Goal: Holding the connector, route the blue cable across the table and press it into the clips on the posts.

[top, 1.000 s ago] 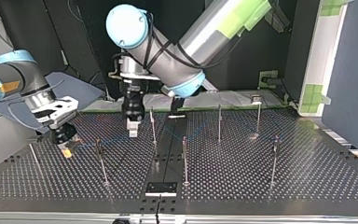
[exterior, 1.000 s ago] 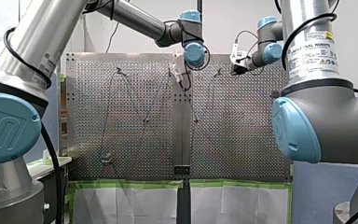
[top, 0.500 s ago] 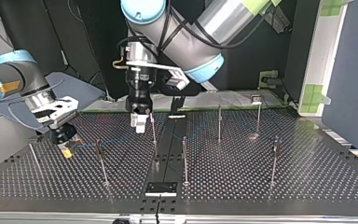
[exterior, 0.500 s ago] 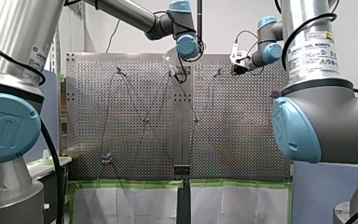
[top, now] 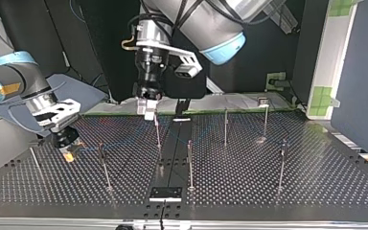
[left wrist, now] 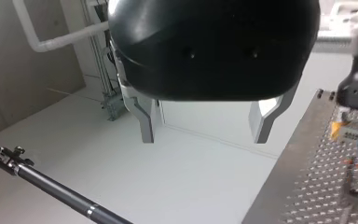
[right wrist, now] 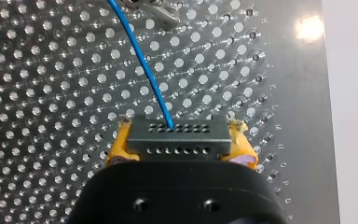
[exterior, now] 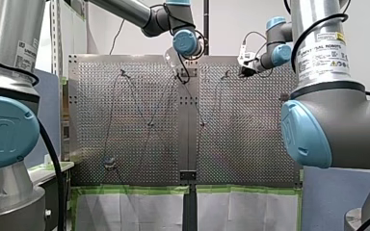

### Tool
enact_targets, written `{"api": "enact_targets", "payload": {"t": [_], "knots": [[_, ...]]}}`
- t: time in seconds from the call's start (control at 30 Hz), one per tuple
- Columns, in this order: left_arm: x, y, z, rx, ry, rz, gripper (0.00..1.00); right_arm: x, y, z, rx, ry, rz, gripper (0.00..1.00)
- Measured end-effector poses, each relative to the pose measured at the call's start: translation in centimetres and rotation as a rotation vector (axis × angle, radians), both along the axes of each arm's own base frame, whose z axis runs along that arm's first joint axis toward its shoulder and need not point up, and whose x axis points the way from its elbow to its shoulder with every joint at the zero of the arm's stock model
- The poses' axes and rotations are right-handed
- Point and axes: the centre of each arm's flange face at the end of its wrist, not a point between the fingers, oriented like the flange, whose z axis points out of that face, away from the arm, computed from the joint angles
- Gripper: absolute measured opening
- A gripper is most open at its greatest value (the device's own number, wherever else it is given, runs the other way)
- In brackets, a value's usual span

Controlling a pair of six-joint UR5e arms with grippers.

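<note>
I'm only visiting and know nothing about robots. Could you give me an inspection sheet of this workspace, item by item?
Surface: perforated metal table, with thin upright posts standing on it.
Job's things: grey connector held in my right gripper; the blue cable leaves it toward a metal clip ahead.
Clutter: nothing seen.
Grippers: my right gripper is shut on the connector, with yellow pads at both sides, low over the table; my left gripper is open, empty, raised above the table.
Cables: the blue cable runs on between posts; black cables run along the arms.
Surroundings: white sheets edged with green tape at the table's edge.
</note>
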Motion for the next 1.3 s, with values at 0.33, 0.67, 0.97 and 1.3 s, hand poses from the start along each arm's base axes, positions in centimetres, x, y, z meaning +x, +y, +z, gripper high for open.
{"api": "enact_targets", "payload": {"t": [0.33, 0.67, 0.97, 1.3], "knots": [[-0.5, 0.4, -4.1, -0.012, 0.017, 0.02, 0.98, 0.0, 0.0, 0.0, 0.0, 0.0, 0.0, 0.0], [-0.8, 1.9, -7.3, -0.013, 0.032, 0.103, 0.98, 0.0, 0.0, 0.0, 0.0, 0.0, 0.0, 0.0], [-1.8, 2.6, -10.1, -0.006, 0.034, 0.113, 0.98, 0.0, 0.0, 0.0, 0.0, 0.0, 0.0, 0.0], [-2.9, 3.8, -13.4, 0.001, 0.033, 0.115, 0.98, 0.0, 0.0, 0.0, 0.0, 0.0, 0.0, 0.0]]}}
